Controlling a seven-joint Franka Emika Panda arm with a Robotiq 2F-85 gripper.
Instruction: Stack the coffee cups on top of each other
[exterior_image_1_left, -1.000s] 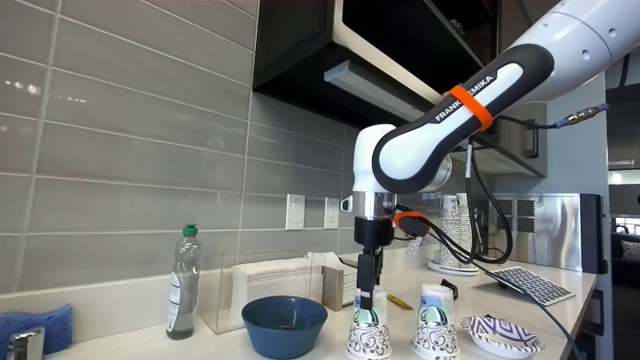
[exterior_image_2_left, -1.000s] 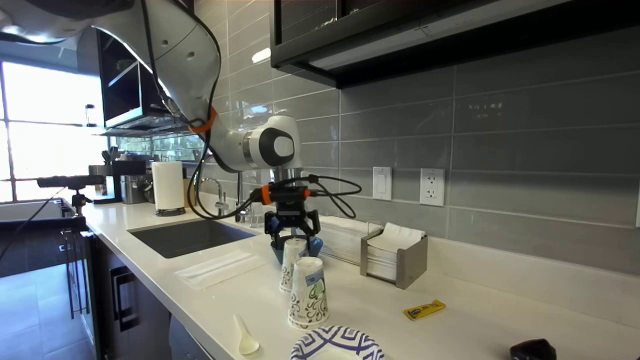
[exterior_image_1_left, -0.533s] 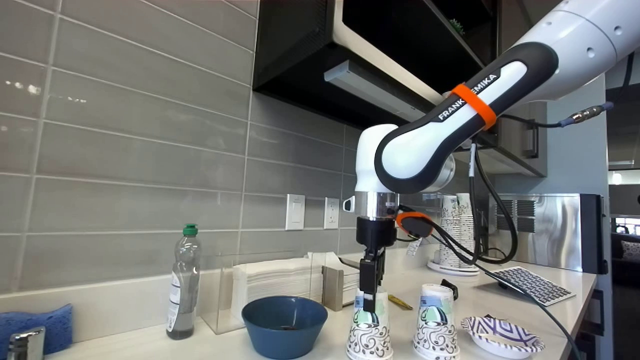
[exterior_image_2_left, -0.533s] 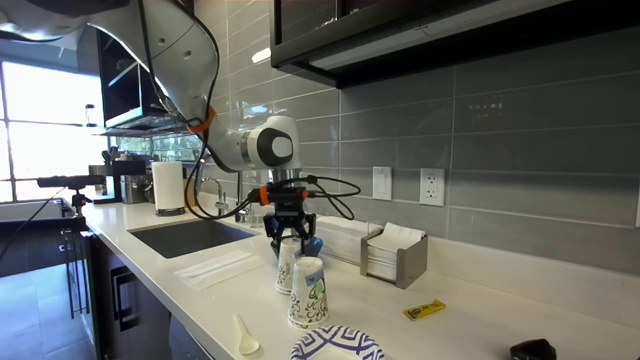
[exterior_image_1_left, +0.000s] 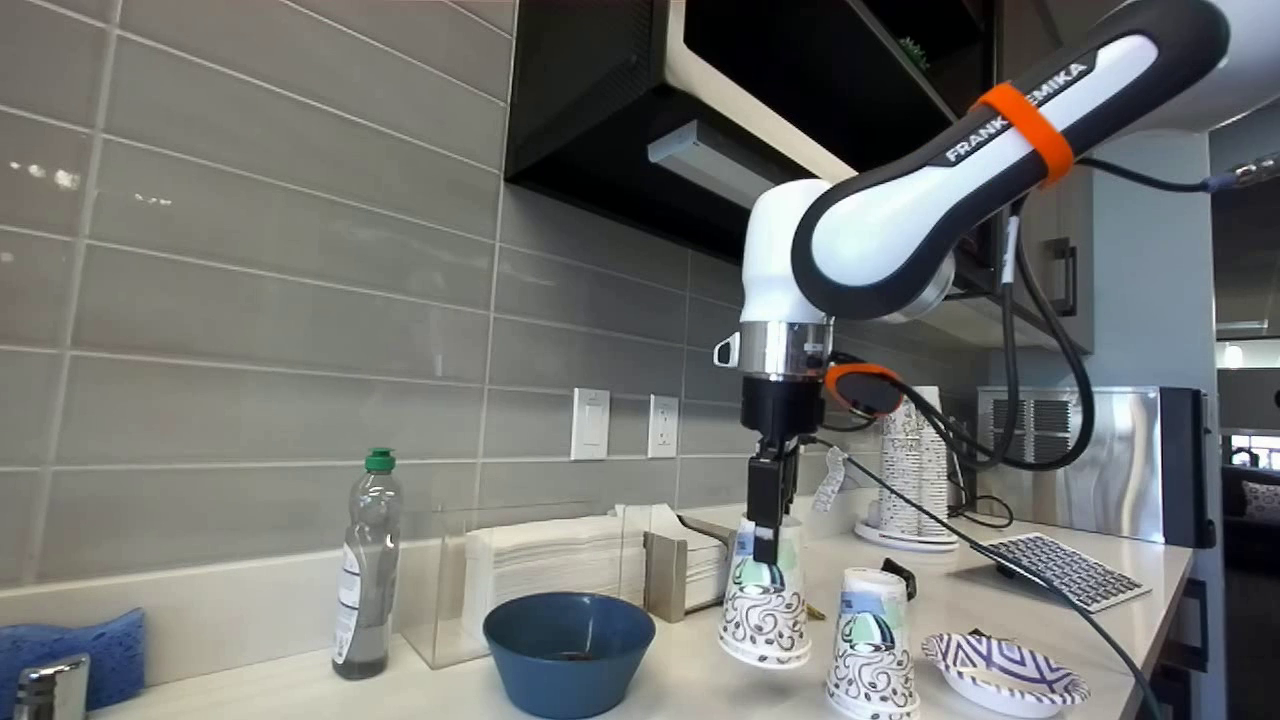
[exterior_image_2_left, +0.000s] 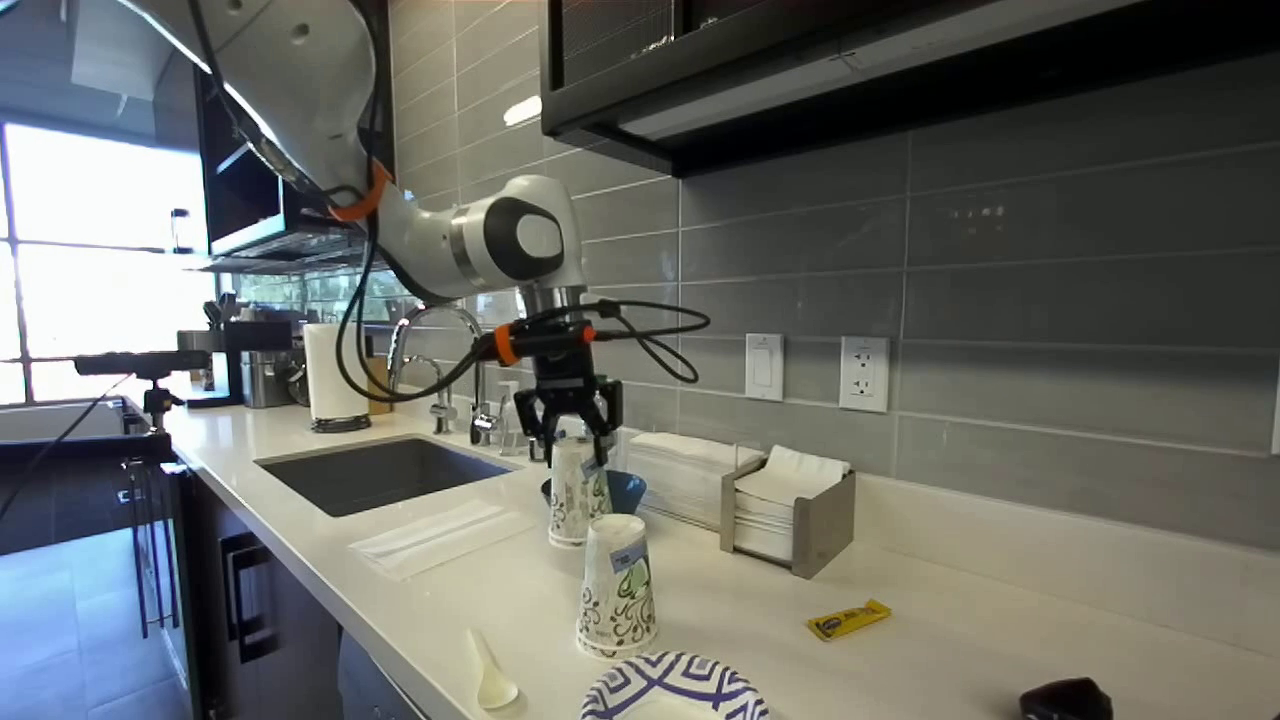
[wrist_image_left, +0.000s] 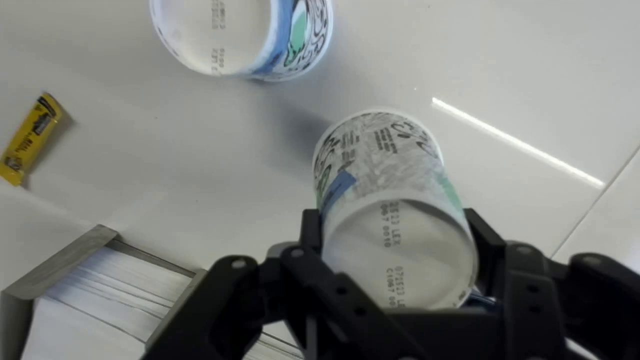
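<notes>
The end effector (exterior_image_2_left: 574, 455) clamps the held coffee cup (exterior_image_1_left: 765, 612), one finger on each side of its upper wall. The cup is inverted, long axis near vertical, and its rim appears clear of the tabletop (exterior_image_2_left: 730, 600). Whether others are nested inside cannot be told.

The standing coffee cup (exterior_image_2_left: 617, 588) is near but apart, inverted on its rim, toward the end of the tabletop away from the sink (exterior_image_2_left: 385, 485). In both exterior views the rim of the held coffee cup appears lower than the upturned base of the standing coffee cup. Judgement: to sleeve one over the other, lift first, then translate; lateral travel at this height could tip the standing coffee cup.

Blue bowl (exterior_image_1_left: 565, 688): near, toward the sink end; a small dark mark (exterior_image_1_left: 576, 656) inside cannot be identified.

Patterned paper bowl (exterior_image_1_left: 1005, 697): beyond the standing coffee cup; contents cannot be determined.

Metal napkin holder (exterior_image_2_left: 827, 530): near the back edge; loaded with white napkins (exterior_image_2_left: 790, 472).
</notes>
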